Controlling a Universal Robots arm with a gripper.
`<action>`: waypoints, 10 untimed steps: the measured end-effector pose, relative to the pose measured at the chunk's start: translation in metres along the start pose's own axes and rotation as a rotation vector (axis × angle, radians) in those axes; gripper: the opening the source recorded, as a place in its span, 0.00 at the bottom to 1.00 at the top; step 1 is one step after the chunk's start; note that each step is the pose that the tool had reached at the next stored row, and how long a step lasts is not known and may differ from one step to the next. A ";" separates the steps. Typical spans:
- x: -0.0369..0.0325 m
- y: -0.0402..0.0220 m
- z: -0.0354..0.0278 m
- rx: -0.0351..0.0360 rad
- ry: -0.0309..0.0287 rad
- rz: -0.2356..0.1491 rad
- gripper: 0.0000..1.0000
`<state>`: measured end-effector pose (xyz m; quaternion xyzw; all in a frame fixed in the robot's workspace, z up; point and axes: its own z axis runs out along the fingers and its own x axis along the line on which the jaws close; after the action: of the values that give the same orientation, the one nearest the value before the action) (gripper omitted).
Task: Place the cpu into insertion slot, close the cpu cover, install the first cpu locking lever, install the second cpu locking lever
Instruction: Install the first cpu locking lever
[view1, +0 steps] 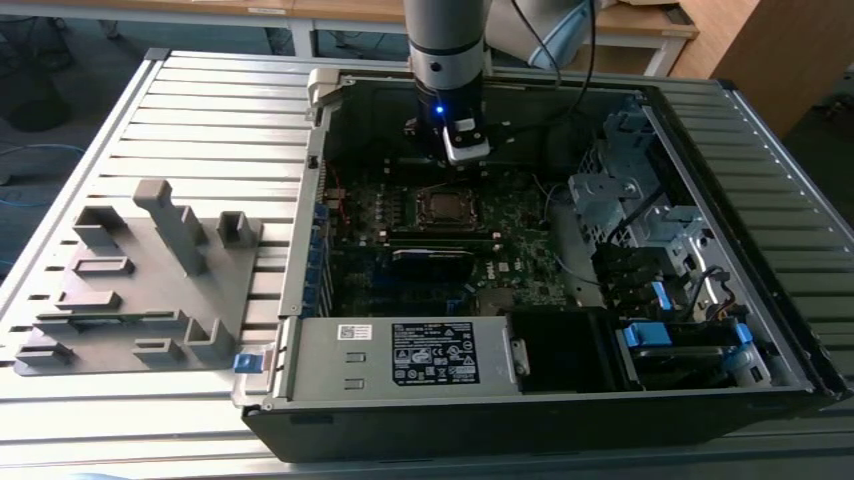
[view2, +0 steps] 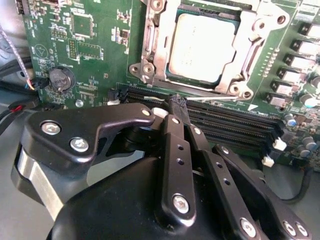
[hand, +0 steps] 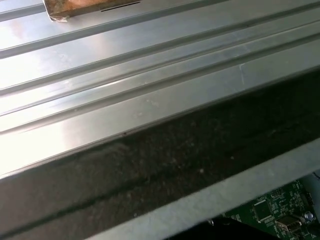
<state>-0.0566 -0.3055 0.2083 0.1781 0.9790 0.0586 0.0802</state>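
The arm (view1: 447, 30) is a grey cylinder with a black wrist, a blue light (view1: 437, 110) and a white block (view1: 463, 140). Its black jaws carry silver screws (view2: 181, 202).

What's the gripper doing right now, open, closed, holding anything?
Gripper: fingers closed together, holding nothing; it hovers near the cpu, which lies framed by the cpu cover.

Open case (view1: 534, 425) on a slatted table (view1: 214, 110), grey fixture (view1: 147, 270) beside it.
The fixture lies at the exterior view's left. Inside the case: green board (view1: 521, 240), power supply (view1: 400, 352) at lower centre, drive cage (view1: 627, 190) at right. The second wrist view shows a coin battery (view2: 61, 78).
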 end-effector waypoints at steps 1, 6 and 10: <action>0.0000 -0.0001 0.0003 0.0003 -0.0005 0.000 0.11; 0.0001 0.0001 0.0005 0.0004 -0.0008 0.001 0.11; 0.0003 0.0002 0.0013 0.0074 -0.0080 0.050 0.11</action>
<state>-0.0566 -0.3051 0.2071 0.2032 0.9741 0.0562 0.0819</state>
